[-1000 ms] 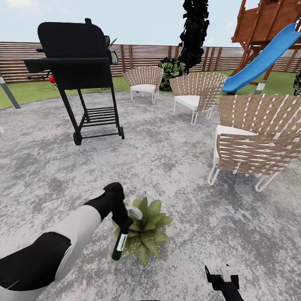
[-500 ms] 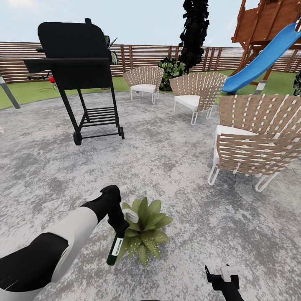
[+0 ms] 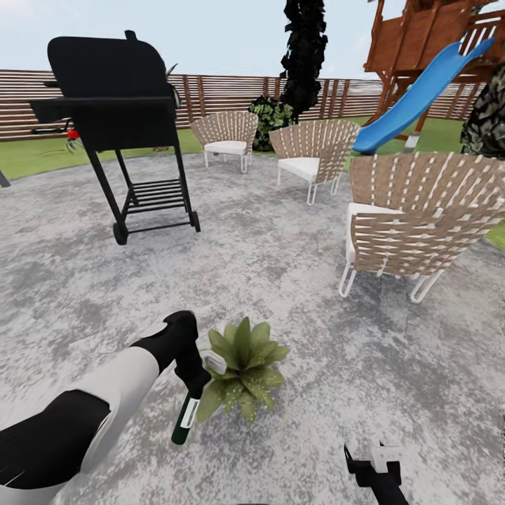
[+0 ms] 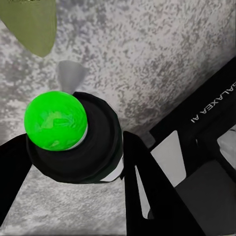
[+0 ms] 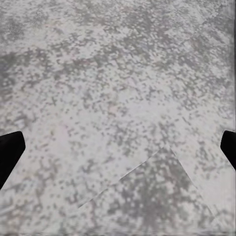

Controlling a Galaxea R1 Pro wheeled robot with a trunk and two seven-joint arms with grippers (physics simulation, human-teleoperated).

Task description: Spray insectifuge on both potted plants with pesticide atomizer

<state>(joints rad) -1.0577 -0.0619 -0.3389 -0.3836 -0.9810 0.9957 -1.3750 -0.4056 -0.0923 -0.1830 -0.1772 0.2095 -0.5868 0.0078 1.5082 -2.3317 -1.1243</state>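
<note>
From the head, the left gripper point(image 3: 191, 375) is pinching the slim dark green pesticide atomizer with a white label band point(image 3: 185, 414), hanging bottle-down just beside the broad speckled-leaf potted plant point(image 3: 245, 368) on the mottled grey paved patio point(image 3: 294, 266). The label's print is too small to read. The left wrist is showing the black fingers point(image 4: 147, 191) closed on the atomizer's body, plus "GALAXEA" lettering. The right wrist is showing finger tips spread wide apart over paving.

Even, bright daylight lay over the mottled grey paved patio point(image 3: 294, 266), with hardly any cast shadows or glare. Renders looked soft and grainy; the head view bowed at its edges.
</note>
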